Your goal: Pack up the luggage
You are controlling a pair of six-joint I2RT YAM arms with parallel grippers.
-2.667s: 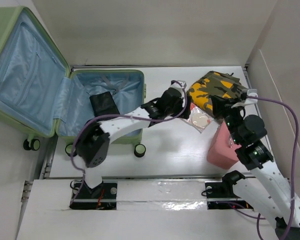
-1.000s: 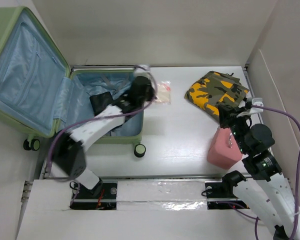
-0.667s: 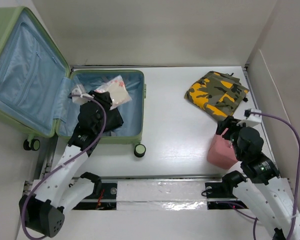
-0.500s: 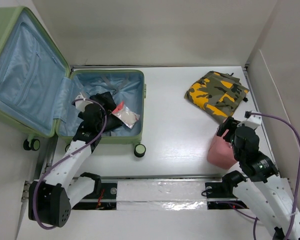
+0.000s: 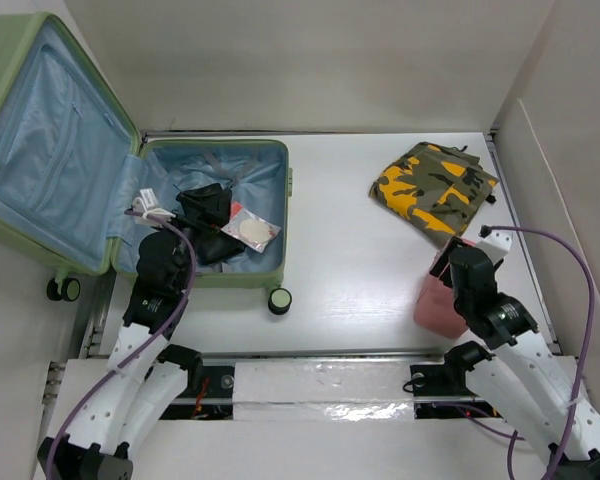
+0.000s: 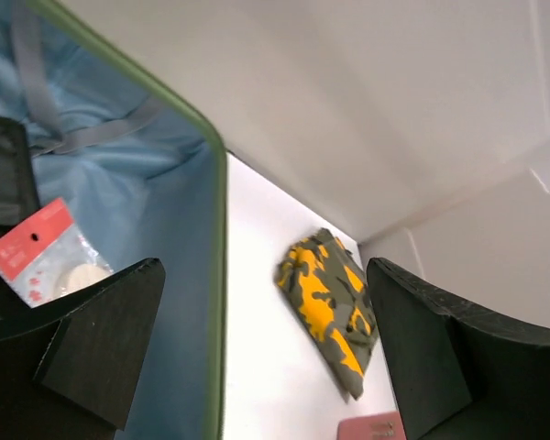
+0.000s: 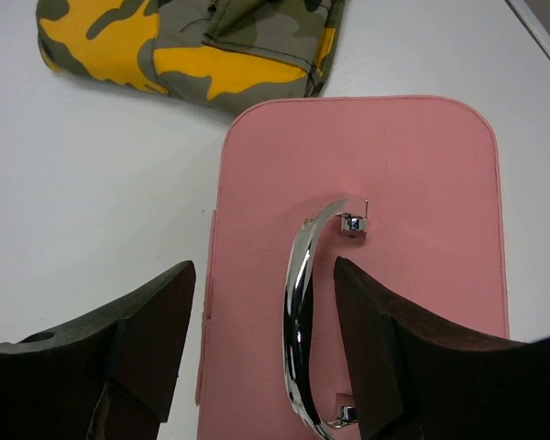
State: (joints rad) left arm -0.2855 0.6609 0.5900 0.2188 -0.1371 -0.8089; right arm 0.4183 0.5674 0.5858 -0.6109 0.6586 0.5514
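Two spread, empty pincers: left pincer point(image 6: 261, 293) over the open pale green hard-shell luggage point(image 5: 50, 140) at the left of the table point(image 5: 360, 270); right pincer point(image 7: 264, 275) above the pink fabric pouch point(image 7: 422, 183), its curved chrome handle point(image 7: 296, 302) off-centre, so closing may slip and topple it.

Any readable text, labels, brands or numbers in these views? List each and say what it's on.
No text can be read in any view.
On the clear packet in the luggage: the red header card shows faint pale marks, too blurred to read.
On the camouflage bag: only the pattern, no print visible.
On the pink pouch: plain surface, no logo or label visible.
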